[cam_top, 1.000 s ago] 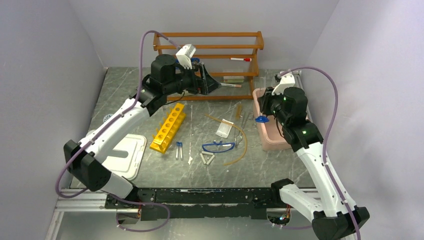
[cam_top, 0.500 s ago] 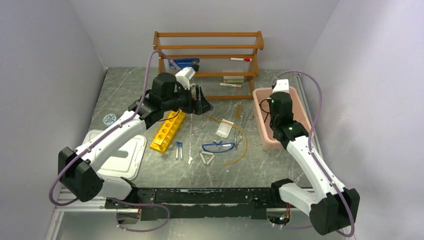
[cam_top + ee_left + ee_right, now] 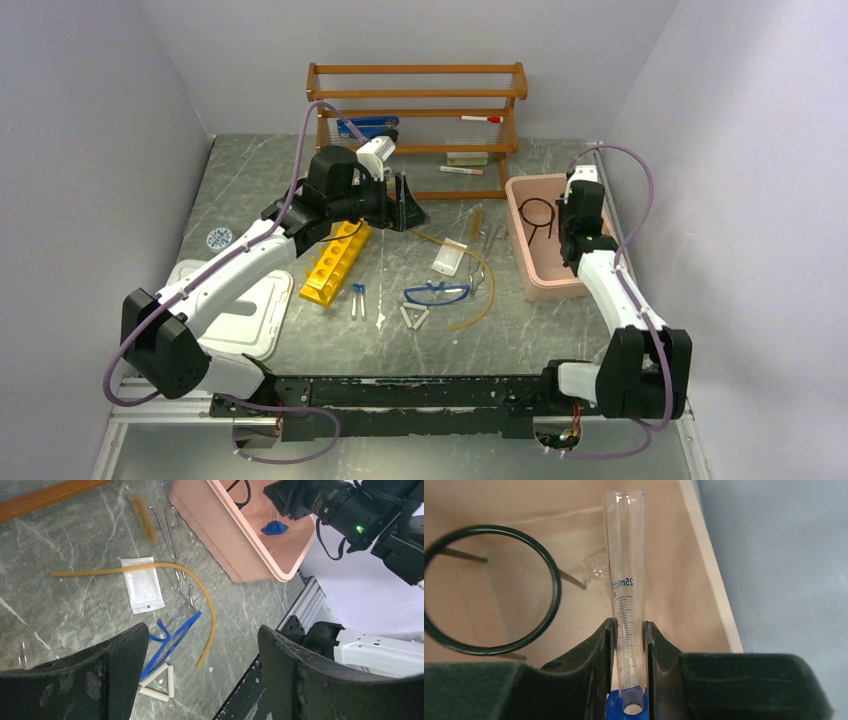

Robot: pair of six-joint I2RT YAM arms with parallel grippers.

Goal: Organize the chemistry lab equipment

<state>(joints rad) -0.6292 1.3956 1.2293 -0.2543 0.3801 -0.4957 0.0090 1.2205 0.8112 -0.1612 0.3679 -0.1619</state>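
My right gripper point(image 3: 630, 640) is shut on a clear 25 ml graduated cylinder point(image 3: 624, 580) with a blue base, held inside the pink bin point(image 3: 520, 240) next to the black wire ring stand point(image 3: 537, 212). The blue base also shows in the left wrist view point(image 3: 274, 528). My left gripper point(image 3: 410, 210) is open and empty above the table, beside the yellow holed rack point(image 3: 338, 255). Two blue-capped tubes point(image 3: 358, 300), blue goggles point(image 3: 437, 293), the white triangle point(image 3: 414, 317), amber tubing point(image 3: 480, 290) and the clear bag point(image 3: 449, 258) lie on the table.
The wooden shelf rack point(image 3: 420, 95) stands at the back with the blue stapler point(image 3: 365, 127) and markers on it. A brown brush point(image 3: 144, 517) and metal tongs point(image 3: 175, 540) lie left of the bin. A white lid point(image 3: 245, 310) lies at the near left.
My left gripper has drawn back from the wooden shelf and lowered, leaving the blue stapler on it. My right gripper has carried the cylinder rightward to the bin's far side.
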